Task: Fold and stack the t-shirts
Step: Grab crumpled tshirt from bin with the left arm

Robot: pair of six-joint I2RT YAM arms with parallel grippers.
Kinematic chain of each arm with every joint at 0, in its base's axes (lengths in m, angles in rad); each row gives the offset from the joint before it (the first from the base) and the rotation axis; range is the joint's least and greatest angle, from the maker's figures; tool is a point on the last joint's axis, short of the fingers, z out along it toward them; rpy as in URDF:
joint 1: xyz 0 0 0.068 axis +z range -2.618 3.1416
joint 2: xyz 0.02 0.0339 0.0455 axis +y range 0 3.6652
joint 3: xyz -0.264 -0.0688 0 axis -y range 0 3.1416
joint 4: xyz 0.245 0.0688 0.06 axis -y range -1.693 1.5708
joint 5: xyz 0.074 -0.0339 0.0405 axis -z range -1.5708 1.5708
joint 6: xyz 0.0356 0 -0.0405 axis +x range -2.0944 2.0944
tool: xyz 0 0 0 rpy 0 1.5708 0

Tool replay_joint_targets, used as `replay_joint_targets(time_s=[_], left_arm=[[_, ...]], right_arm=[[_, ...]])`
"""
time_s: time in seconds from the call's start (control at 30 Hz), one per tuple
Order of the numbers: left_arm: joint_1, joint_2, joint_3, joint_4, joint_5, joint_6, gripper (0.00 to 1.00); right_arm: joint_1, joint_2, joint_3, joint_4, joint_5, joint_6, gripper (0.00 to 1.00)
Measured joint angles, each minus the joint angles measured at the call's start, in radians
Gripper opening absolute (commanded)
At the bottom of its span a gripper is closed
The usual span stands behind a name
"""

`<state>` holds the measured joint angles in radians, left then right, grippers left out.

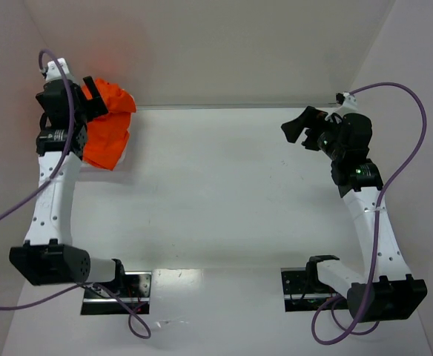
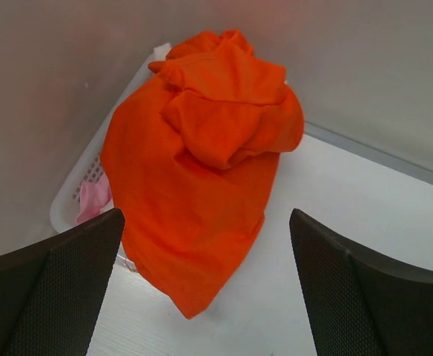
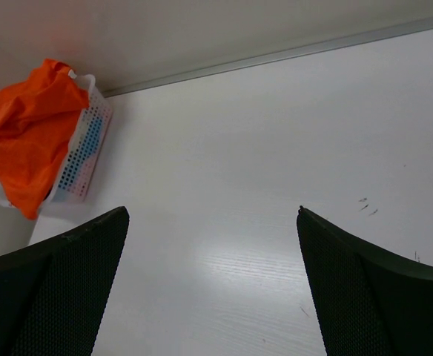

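Left wrist view: with left gripper and right gripper both released, I'd pinch a top fold of the crumpled vivid orange cloth t-shirt, avoiding the white plastic lattice basket.

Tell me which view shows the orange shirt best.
Left wrist: the orange shirt is large and close, draped over the basket. The top view shows it partly hidden by the left arm; the right wrist shows it small, in a corner.

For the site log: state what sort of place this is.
Likely a robotics lab cell: white table boxed in by white panels, left arm and right arm bolted at its near edge, orange t-shirt heaped on a basket.
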<state>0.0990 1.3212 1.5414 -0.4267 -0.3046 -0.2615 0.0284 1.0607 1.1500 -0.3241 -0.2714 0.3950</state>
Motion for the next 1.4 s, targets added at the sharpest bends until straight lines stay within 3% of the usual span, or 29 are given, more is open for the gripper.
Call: replay_joint_targets(time_s=[0.5,0.67,0.83,1.0,1.03,1.17,1.4], left_arm=[[0.062,0.397,0.010,0.152,-0.054,-0.056,1.00],[0.061,0.494,0.097,0.181,-0.059,-0.059,1.00],[0.061,0.542,0.134,0.209,-0.071,-0.061,0.73],[0.061,0.550,0.134,0.216,-0.084,-0.056,0.52],[0.061,0.550,0.134,0.217,-0.086,-0.057,0.35],[0.061,0.550,0.134,0.220,-0.084,-0.057,0.00],[0.043,0.463,0.134,0.159,0.014,-0.047,0.00]], right_arm=[[0.000,0.010,-0.016,0.026,-0.003,0.000,1.00],[0.000,0.009,-0.032,0.034,-0.003,0.000,1.00],[0.000,0.008,-0.064,0.047,-0.003,0.005,1.00],[0.000,0.005,-0.069,0.054,-0.003,0.008,1.00],[0.000,0.005,-0.070,0.056,-0.003,0.009,1.00],[0.000,0.003,-0.070,0.069,-0.006,0.017,1.00],[0.012,0.003,-0.068,0.127,-0.063,0.059,1.00]])
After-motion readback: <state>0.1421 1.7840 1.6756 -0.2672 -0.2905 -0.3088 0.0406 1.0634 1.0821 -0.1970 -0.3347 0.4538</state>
